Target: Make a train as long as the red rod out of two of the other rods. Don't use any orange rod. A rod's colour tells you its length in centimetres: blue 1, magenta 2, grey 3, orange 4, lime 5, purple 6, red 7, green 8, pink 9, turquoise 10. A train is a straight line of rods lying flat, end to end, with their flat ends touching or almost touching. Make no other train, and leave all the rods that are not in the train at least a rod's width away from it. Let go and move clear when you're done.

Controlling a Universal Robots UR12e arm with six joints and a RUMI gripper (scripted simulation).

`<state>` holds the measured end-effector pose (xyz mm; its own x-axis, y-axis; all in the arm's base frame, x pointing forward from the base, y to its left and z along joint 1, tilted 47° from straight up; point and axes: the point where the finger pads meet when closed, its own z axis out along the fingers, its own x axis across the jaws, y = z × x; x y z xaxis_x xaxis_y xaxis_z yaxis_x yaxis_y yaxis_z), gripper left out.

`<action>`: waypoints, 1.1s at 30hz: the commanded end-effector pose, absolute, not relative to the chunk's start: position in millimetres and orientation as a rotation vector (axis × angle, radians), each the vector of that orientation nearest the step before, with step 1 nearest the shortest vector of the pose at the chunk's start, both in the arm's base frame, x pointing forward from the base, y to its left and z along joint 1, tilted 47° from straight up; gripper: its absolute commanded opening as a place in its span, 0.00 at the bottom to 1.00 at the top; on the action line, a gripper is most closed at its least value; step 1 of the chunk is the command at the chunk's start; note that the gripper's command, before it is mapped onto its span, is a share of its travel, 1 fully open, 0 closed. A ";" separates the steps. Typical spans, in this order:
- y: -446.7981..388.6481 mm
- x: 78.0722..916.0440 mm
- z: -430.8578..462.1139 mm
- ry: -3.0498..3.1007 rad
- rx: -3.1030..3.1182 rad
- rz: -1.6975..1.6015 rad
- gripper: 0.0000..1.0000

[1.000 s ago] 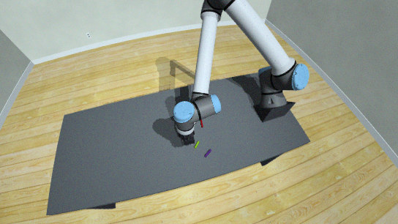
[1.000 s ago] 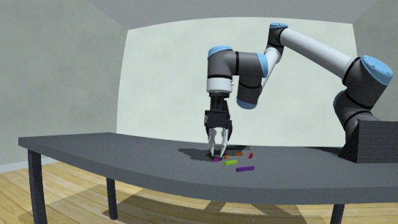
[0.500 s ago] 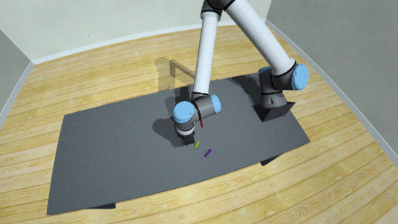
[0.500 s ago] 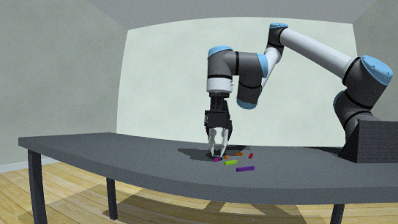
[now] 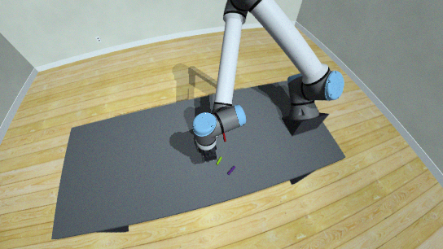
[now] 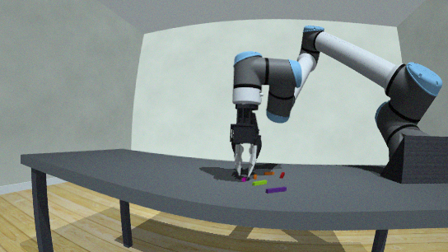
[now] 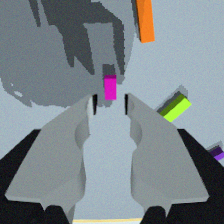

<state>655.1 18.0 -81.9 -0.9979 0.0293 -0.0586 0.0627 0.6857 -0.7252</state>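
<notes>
gripper: two-jaw grey gripper [image 7: 110, 102] narrowly apart, nothing held, low over the dark table [image 6: 123, 173].
target: short magenta rod [image 7: 110, 87] lies flat just ahead of the fingertips, outside the gap.
axis: rod runs straight away from the gap, parallel to the finger faces.
mate: lime rod [image 7: 175, 107] ahead-right, apart.

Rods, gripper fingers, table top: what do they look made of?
Magenta rod and lime rod: probably painted wood or plastic; flat matte colour, sharp square edges, no grain. Fingers of the gripper: light grey, matte, faceted, so plastic or coated metal; can't tell which. Table: dark grey matte slab, no gloss, possibly laminate or painted board.
</notes>
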 end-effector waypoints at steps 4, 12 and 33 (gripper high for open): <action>17.0 655.5 -82.9 2.844 0.077 -1.226 0.14; 13.1 655.6 -86.5 2.844 0.077 -1.226 0.14; 6.2 655.8 -93.0 2.844 0.077 -1.226 0.14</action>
